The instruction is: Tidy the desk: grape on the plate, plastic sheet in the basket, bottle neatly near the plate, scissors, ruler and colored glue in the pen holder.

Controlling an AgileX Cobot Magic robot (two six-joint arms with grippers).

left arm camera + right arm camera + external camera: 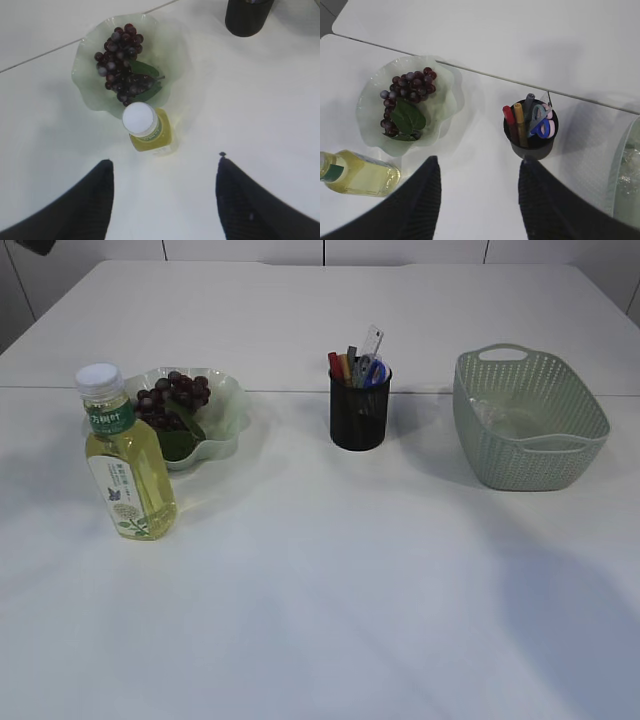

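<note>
White tabletop fills the room's foreground, a seam running across it behind the objects, and nearly everything on it looks put away. The grape bunch lies with its leaf on the pale green plate. The bottle of yellow drink stands upright just beside the plate's near edge, white cap on, which seems neat enough for the task.

The black mesh pen holder stands in the middle, well apart from the plate. Blue-handled scissors poke out of it alongside a clear ruler and the red and yellow sticks of colored glue. The green basket sits to the right; something glossy and crumpled shows at its bottom in the right wrist view, probably the plastic sheet, though it is too transparent to be sure.

Only a dark bit of an arm shows in the exterior view, at the top left corner. The left gripper hangs above the bottle with its dark fingers spread and nothing between them. The right gripper hovers over the bare table between plate and pen holder, fingers likewise apart and empty.

By my reading every listed item is in its place, and nothing appears left but for the arms to pull away.
</note>
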